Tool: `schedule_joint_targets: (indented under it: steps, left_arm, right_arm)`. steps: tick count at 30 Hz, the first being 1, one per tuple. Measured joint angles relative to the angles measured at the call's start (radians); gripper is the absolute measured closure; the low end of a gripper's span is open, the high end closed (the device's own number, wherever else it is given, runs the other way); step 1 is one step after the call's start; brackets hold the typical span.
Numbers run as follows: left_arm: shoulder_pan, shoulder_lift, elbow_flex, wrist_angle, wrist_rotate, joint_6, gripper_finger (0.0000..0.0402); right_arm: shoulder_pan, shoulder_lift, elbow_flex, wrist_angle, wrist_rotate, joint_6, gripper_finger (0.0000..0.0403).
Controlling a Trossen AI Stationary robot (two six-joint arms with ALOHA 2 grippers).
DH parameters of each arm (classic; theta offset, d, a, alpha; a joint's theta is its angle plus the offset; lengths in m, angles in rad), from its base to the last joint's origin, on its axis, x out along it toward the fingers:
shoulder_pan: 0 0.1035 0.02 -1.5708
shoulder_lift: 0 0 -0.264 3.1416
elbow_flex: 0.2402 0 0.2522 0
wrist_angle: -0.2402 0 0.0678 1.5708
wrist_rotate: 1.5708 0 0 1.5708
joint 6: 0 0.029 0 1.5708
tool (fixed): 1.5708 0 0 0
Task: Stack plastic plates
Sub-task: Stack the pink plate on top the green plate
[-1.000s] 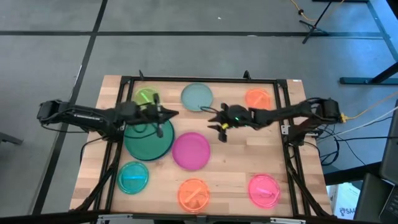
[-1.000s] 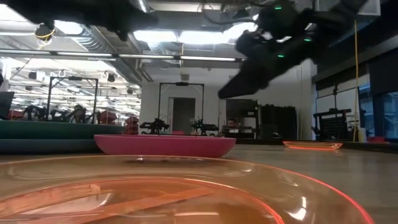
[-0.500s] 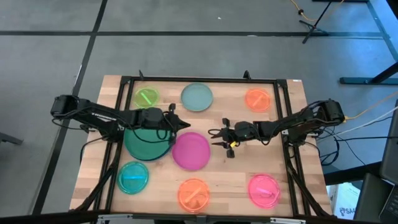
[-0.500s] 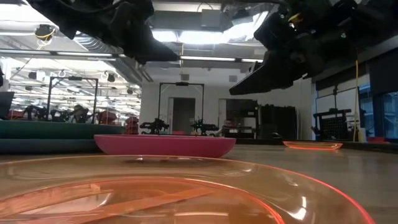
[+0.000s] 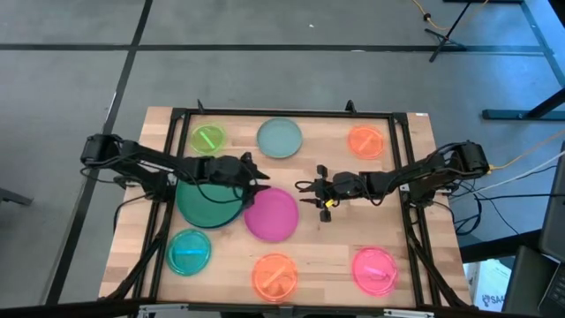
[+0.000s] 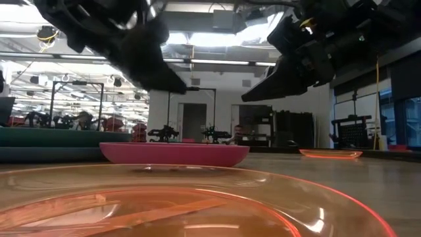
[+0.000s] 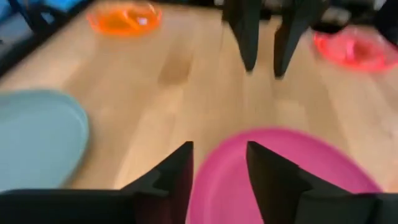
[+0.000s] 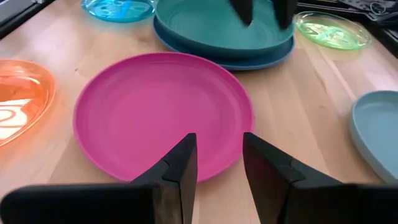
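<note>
Green plate (image 5: 208, 201) lies stacked on a blue one at my left. My left gripper (image 5: 262, 180) hovers just past its rim at the magenta plate's (image 5: 271, 214) edge, jaws narrowly parted, empty. My right gripper (image 5: 305, 192) faces it from the magenta plate's other side, jaws parted, also empty.

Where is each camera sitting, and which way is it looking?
High view: above the table, looking straight down; both arms show, the left hand and right hand either side of the magenta plate.
Low view: at table-top height, looking across the near orange plate into the room; both arms hang from above.
Left wrist view: on the left arm, facing the right hand past its own fingers.
Right wrist view: on the right arm, facing the green plate past its own fingers.
All four share the magenta plate.
</note>
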Motion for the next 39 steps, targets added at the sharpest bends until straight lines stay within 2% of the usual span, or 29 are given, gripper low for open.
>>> schedule_joint_targets:
  steps: [3,8,12,18,34,39]
  left_arm:
    - [0.013,0.054,0.034,-0.081,0.024,-0.026,0.0247]
    - [0.045,0.152,0.165,-0.324,0.017,-0.041,0.025]
    - [0.062,0.217,0.238,-0.439,0.035,-0.069,0.0252]
    - [0.065,0.268,0.262,-0.467,0.1,-0.067,0.0252]
    - [0.071,0.343,0.262,-0.467,0.105,-0.061,0.0252]
    - [0.071,0.355,0.261,-0.461,0.106,-0.031,0.0271]
  right_arm:
    - [0.0,0.0,0.0,-0.003,0.0,0.0,0.0283]
    - [0.001,0.001,0.0,-0.01,0.0,0.017,0.0283]
    - [0.001,0.001,0.0,-0.023,0.0,0.028,0.0283]
    - [0.001,0.002,0.0,-0.031,0.0,0.03,0.0283]
    - [0.001,0.029,0.001,-0.007,0.0,0.03,0.0283]
    - [0.001,0.029,0.001,-0.008,0.0,0.03,0.0283]
